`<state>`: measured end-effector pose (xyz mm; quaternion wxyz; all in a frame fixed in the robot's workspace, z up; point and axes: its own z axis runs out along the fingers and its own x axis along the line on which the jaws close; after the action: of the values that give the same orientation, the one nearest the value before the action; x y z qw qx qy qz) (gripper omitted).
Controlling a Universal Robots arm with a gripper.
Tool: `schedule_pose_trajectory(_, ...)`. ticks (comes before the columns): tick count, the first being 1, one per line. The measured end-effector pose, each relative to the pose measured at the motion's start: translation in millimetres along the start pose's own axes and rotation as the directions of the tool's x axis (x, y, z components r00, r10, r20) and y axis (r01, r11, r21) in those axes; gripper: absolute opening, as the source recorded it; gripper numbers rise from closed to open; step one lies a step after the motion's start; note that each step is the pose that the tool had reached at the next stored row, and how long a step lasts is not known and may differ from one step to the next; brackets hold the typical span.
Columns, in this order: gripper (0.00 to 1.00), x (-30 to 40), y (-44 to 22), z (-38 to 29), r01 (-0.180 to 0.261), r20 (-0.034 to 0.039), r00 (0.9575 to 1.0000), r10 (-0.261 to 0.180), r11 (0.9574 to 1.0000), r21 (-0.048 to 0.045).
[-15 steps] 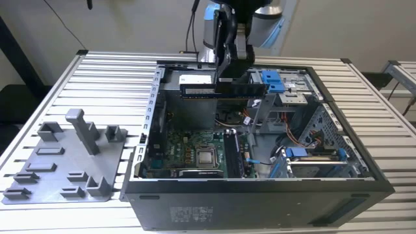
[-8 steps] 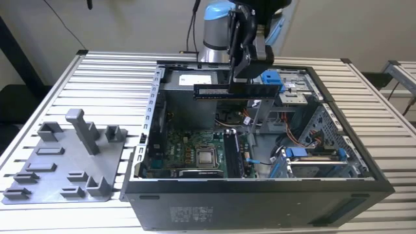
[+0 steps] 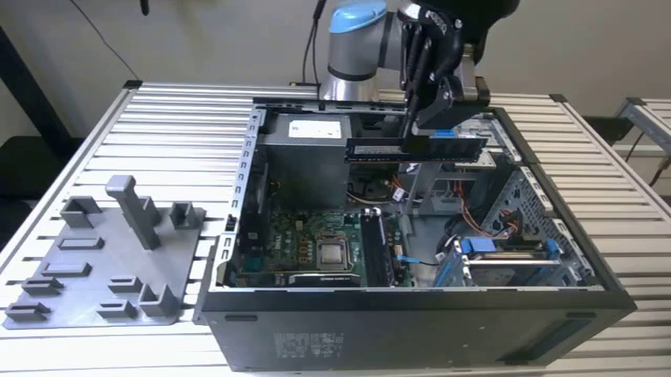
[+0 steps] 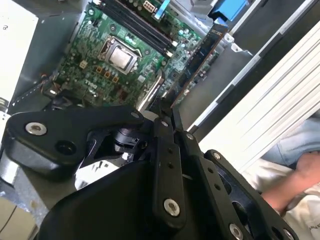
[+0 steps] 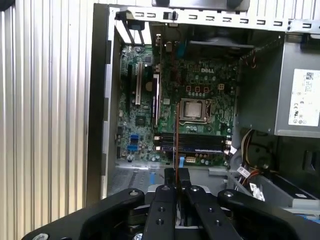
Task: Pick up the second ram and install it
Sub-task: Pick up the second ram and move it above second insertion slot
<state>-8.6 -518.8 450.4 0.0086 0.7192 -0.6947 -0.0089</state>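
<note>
exterior view: my arm's gripper (image 3: pixel 428 137) is clamped on the top edge of the second ram (image 3: pixel 414 149), holding the stick level in the air above the open computer case (image 3: pixel 419 330), just to the exterior view's right of the power supply (image 3: pixel 304 129). the motherboard (image 3: pixel 314 243) lies well below it. in the first wrist view i see the ram (image 5: pixel 176 135) edge-on, running out from the shut fingertips over the memory slots (image 5: pixel 190 142). the grey fixture plate (image 3: pixel 94 275) sits on the slatted table (image 3: pixel 178 118) beside the case.
</note>
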Motion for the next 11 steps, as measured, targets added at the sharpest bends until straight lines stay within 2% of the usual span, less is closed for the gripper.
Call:
schedule_pose_trajectory(7,0.14,2.2,-20.7,-0.5,0.000,0.0001,1.0000,0.000,1.0000,-0.0001)
schedule_pose_trajectory(9,0.14,2.3,-23.6,-0.5,0.000,0.0002,1.0000,0.000,1.0000,-0.0002)
schedule_pose_trajectory(11,0.14,2.3,-23.7,-0.5,0.000,0.0001,1.0000,0.000,1.0000,-0.0002)
